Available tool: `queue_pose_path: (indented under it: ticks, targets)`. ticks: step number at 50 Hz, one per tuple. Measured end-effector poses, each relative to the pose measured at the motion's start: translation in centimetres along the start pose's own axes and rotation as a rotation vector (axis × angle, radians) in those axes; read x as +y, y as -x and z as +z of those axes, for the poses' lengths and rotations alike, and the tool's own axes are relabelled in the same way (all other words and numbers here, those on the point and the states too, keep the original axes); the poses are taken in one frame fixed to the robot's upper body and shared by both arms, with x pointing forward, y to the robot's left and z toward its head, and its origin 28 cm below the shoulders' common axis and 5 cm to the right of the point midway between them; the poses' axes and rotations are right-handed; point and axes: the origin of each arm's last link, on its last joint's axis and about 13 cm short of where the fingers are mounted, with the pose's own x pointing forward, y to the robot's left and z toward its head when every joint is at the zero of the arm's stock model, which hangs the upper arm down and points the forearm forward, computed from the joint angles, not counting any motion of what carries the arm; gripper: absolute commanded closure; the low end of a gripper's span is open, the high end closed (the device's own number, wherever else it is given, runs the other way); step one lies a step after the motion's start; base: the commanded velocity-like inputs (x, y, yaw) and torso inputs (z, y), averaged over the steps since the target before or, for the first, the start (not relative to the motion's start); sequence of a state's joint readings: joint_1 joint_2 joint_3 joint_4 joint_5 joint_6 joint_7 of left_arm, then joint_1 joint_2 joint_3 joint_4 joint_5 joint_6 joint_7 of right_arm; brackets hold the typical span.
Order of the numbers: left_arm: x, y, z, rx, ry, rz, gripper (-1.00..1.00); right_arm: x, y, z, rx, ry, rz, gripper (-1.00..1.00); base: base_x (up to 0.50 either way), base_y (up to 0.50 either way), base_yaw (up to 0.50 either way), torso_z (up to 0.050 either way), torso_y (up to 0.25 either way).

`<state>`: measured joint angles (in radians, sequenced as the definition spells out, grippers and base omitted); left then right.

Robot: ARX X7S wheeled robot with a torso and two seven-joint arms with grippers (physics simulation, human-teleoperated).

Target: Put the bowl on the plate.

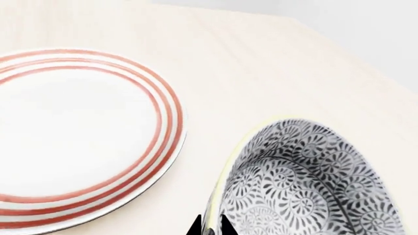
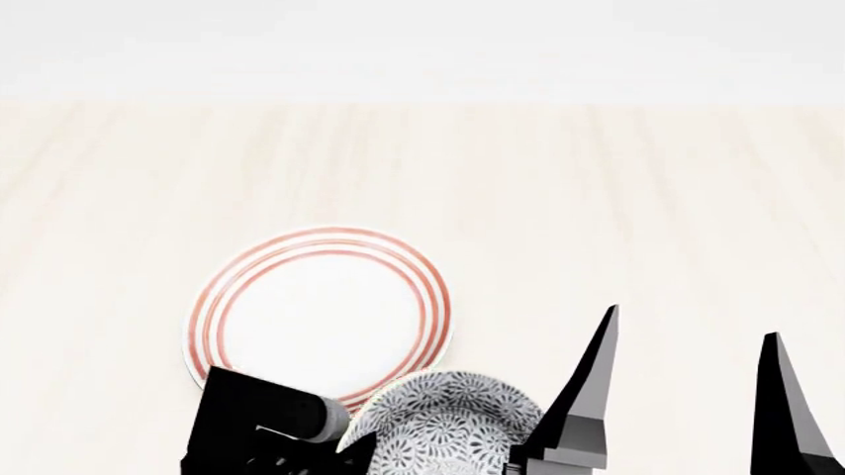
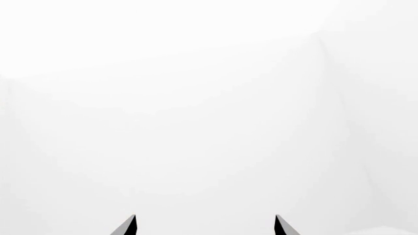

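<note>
Left gripper [image 1: 210, 229] is pinched on the near rim of the bowl [image 1: 307, 181], one finger inside the wall, one outside. A rim pinch makes sense here, I judge: the bowl is too wide to span, and holding the wall leaves the underside free to come down on the plate [image 1: 78, 137]. Whether the bowl is off the table [image 2: 634, 198] I cannot tell from these views.

In the head view the bowl sits at the plate's near edge, its rim overlapping the plate's border; the wrist view shows a gap of bare table between them (so the overlap may be only perspective).

Right gripper [image 2: 687, 396] is raised clear to the side, fingers spread wide, holding nothing; its camera sees only blank white.

Bowl: deep, round, dense grey-and-white floral pattern inside, thin yellowish rim. Plate: shallow, white, three red rings, nothing on it.
</note>
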<state>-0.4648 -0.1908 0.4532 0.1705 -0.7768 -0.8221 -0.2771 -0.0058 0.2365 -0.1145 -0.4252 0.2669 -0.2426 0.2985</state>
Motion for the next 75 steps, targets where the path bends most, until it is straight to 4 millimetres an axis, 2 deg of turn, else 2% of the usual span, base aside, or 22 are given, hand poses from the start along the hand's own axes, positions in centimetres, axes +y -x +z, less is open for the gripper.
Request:
queue_pose_path:
  ticks: [21,32,46,57,75]
  targets:
    - [2.2,-2.3,5.1,-0.126,-0.038,0.103,1.0,0.0,0.1,0.0,0.003,-0.005,0.002,-1.0,0.0,0.0,0.0,0.0,0.0]
    - [4.4,-4.4,8.2,-0.169,-0.043,0.202,1.0,0.1,0.1,0.1,0.004,-0.009,0.005,-1.0,0.0,0.0,0.0,0.0,0.0]
    - [6.9,-6.5,11.1,-0.199,-0.015,0.311,1.0,0.1,0.1,0.1,0.007,-0.011,0.007,-1.0,0.0,0.0,0.0,0.0,0.0]
    - [8.0,-8.1,11.9,-0.157,0.048,0.359,1.0,0.1,0.2,0.0,0.011,-0.013,0.009,-1.0,0.0,0.0,0.0,0.0,0.0]
    - [8.0,-9.4,11.4,-0.053,0.183,0.391,1.0,0.1,0.4,-0.2,0.019,-0.018,0.015,-1.0,0.0,0.0,0.0,0.0,0.001]
